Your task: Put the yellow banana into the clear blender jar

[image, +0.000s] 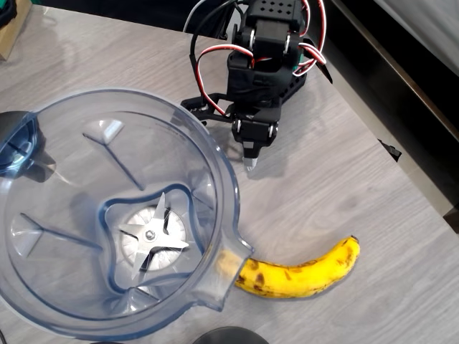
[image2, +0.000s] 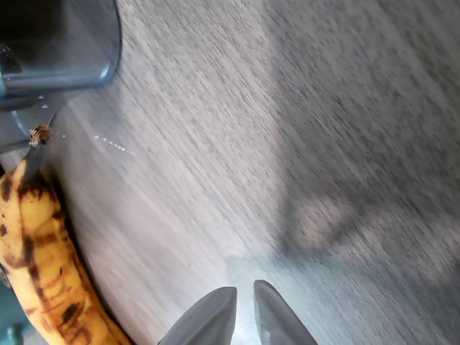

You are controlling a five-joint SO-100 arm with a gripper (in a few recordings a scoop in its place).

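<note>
From overhead, your black arm (image: 262, 68) sat at the top centre of a pale grey wood-grain table (image: 344, 179), with red, white and black wires looping around its upper body. Its gripper (image: 249, 163) pointed down the picture toward the open tabletop, with the tips pressed nearly together and nothing between them. In the wrist view, the two grey fingertips (image2: 215, 310) rose from the bottom edge with only a thin sliver of space between them, over bare table.

The clear blender jar (image: 215, 172) filled the left half of the overhead view, standing upright with its mouth open to the camera. You could look straight down through its bluish wall to the silver four-point blade (image: 152, 238) at its base, with ribs running up the inner sides. Its pour spout (image: 231, 259) pointed toward the lower right.

The yellow banana (image: 305, 274) lay on the table outside the jar, at the lower right of the overhead view. It curved upward at the right, was marked with brown spots, and had one end tucked just under the spout. The gripper was well apart from it, higher in the picture. In the wrist view, the banana (image2: 39, 266) ran along the left edge, streaked dark brown, with its stem tip pointing toward the jar's base (image2: 57, 43) in the top left corner.
</note>
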